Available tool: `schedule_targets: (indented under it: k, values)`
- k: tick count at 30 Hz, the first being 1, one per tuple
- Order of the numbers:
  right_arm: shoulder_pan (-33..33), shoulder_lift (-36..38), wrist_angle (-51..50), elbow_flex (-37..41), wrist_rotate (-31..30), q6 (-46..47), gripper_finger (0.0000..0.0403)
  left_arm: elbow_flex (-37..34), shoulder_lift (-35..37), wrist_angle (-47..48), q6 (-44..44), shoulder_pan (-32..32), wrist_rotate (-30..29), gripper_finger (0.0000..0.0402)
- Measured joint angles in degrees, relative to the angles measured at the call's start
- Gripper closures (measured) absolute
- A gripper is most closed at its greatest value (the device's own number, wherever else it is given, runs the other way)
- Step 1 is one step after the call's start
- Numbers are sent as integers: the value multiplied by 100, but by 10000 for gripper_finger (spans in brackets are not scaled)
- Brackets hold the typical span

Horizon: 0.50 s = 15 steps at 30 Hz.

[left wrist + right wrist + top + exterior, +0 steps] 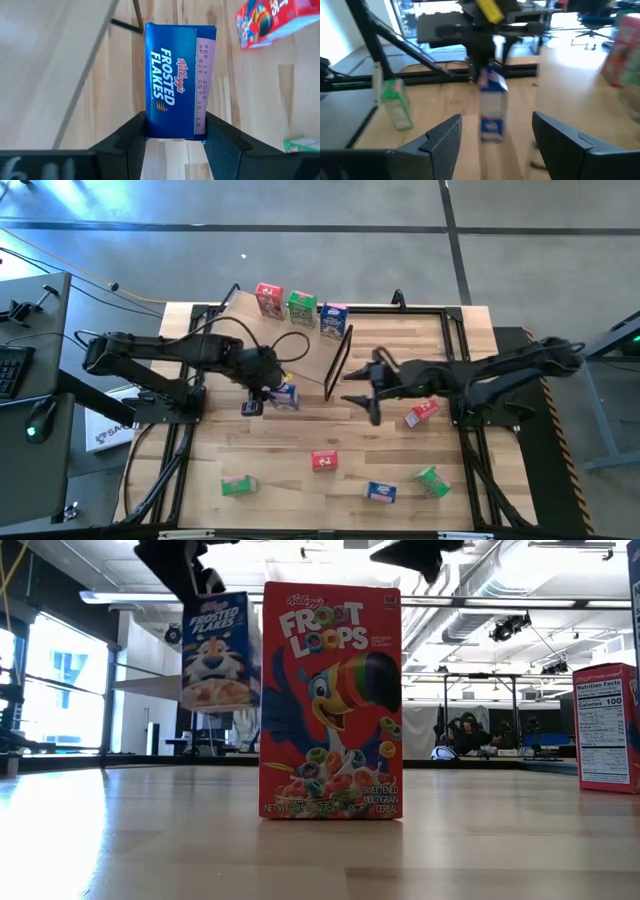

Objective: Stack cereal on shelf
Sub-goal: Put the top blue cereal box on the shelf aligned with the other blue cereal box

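Note:
My left gripper [262, 398] is shut on a blue cereal box [172, 80], which hangs in the air just left of the shelf's black frame end [338, 365]. The shelf [285, 335] is a tilted plywood board. A red [268, 298], a green [301, 306] and a blue box [333, 318] stand along its far edge. My right gripper [352, 390] hovers open on the other side of the frame, pointing at the held box [492, 107], with nothing between its fingers. A red cereal box [330, 700] stands upright on the table. My left gripper pinches the blue box at its upper end [172, 131], one finger [132, 137] on either side of the top face. The fingers come from above, slanting down. The box hangs below them, nearly upright and clear of the table [215, 650].
Loose boxes lie on the slatted tabletop: red [421, 413] by the right arm, red [324, 461], green [239, 485], blue [380, 492] and green [432, 480] toward the near edge. Black frame rails [455, 330] run along the table's sides.

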<state>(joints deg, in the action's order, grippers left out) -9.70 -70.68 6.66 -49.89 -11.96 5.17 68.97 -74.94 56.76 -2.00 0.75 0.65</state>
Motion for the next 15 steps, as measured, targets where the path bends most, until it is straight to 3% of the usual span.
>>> schedule_targets:
  k: [8, 15]
  values:
    - [-100, -1495, -1182, -1804, 323, 100, 169, 353, -4, -8, 42, 1, -7, 247]
    - [-32, -2288, -1848, -2876, 312, 97, 169, 357, -6, 14, 38, 2, 14, 247]
